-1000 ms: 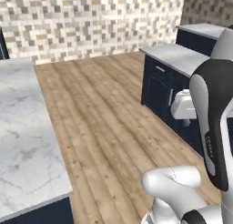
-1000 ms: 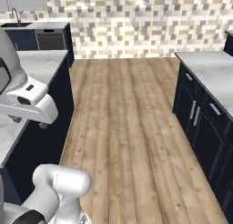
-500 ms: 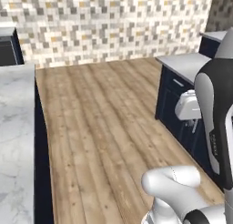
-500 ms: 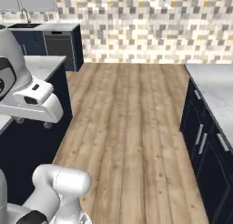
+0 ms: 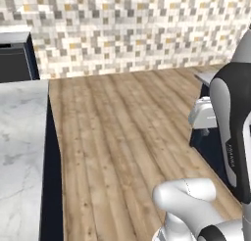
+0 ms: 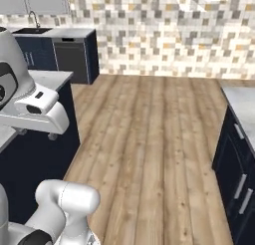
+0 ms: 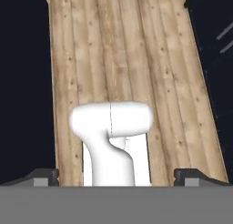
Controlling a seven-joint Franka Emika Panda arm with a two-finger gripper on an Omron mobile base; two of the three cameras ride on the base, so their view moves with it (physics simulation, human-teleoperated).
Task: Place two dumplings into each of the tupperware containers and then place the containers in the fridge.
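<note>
The dumplings, the tupperware containers and the fridge are out of view. My gripper (image 7: 118, 176) is open, its two dark fingertips (image 7: 44, 175) standing wide apart with nothing between them. It points down at the wooden floor (image 7: 118, 50) between dark cabinet fronts. The white hand (image 5: 203, 114) hangs folded close in front of the arm, level with the counter edges, and in the right base view the hand (image 6: 36, 108) sits at the left.
A marble counter (image 5: 19, 137) runs along the left, over dark blue cabinets. Another grey counter on dark blue cabinets (image 6: 238, 174) lines the right. A counter with a sink (image 6: 35, 32) and a dark dishwasher (image 6: 70, 60) stands against the mosaic tile wall (image 5: 127, 29). Wooden floor (image 6: 149, 139) lies between.
The whole picture has shifted to the right in both base views, so the base has turned left and neared the tiled wall. The arm keeps its folded pose and the gripper stays open.
</note>
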